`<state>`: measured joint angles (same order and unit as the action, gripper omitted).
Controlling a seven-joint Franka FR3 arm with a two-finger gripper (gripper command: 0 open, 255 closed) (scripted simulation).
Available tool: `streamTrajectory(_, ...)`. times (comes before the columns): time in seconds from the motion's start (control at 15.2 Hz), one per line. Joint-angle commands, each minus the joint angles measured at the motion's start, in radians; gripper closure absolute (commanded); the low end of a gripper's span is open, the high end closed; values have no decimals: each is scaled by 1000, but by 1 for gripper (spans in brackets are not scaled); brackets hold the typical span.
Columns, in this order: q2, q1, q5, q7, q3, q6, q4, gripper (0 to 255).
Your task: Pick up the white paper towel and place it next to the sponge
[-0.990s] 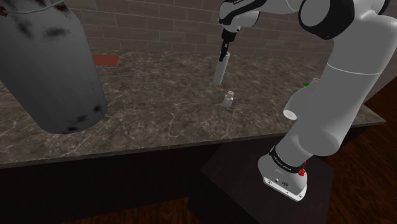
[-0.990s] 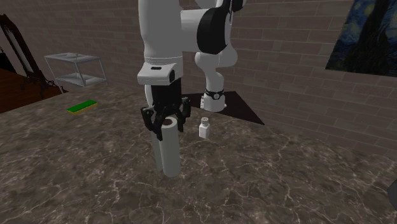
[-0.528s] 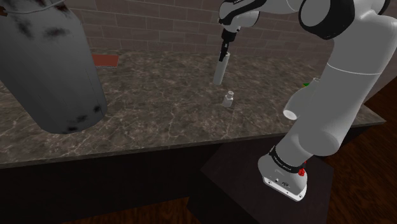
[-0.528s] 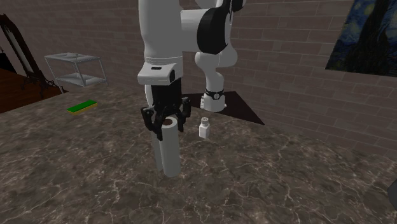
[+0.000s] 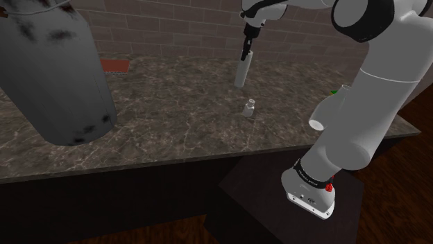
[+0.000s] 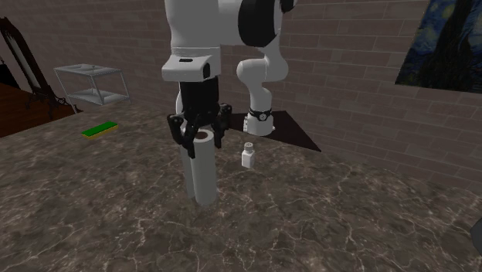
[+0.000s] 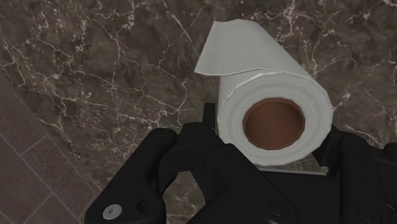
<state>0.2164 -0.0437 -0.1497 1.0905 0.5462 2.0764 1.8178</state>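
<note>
The paper towel [image 6: 201,170] is a tall white roll held upright, with a brown cardboard core open at its upper end. In the wrist view, a loose corner of sheet lifts away from the side of the paper towel [image 7: 254,83] farthest from the gripper [image 7: 270,143]. The black gripper [image 6: 199,139] comes straight down on it, fingers pinching the roll's upper end from two sides. The roll's foot is lifted off the counter.

In the shoulder view the paper towel [image 5: 242,71] hangs from the gripper [image 5: 245,53] over the far middle of the counter [image 5: 173,118], a dark brown marble top with pale veins. A small white bottle [image 5: 250,108] stands at about 5 o'clock of the roll. In the second exterior view the bottle [image 6: 248,155] is at 2 o'clock of the roll, near it but apart, and a flat green slab [image 6: 100,129] lies at 10 o'clock, well away. A big stained grey cylinder [image 5: 55,69] looms at 9 o'clock in the shoulder view. Brick walls [image 6: 347,69] close the room, with a dark blue painting [image 6: 448,46] at 2 o'clock and a glass shelf table [image 6: 89,81] at 10 o'clock
</note>
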Motion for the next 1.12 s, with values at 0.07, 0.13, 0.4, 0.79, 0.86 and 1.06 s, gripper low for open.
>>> streamTrajectory(0.07, -11, -2, 9, -7, 2, -39, -30, 255)
streamTrajectory(0.13, -14, -2, 11, -9, 3, -52, -40, 255)
streamTrajectory(0.4, -25, -2, 20, -16, 5, -102, -80, 255)
streamTrajectory(0.79, -35, -1, 28, -23, 8, -179, -150, 255)
streamTrajectory(0.86, -36, -1, 29, -23, 9, -192, -162, 255)
streamTrajectory(1.06, -36, 1, 30, -25, 10, -232, -202, 255)
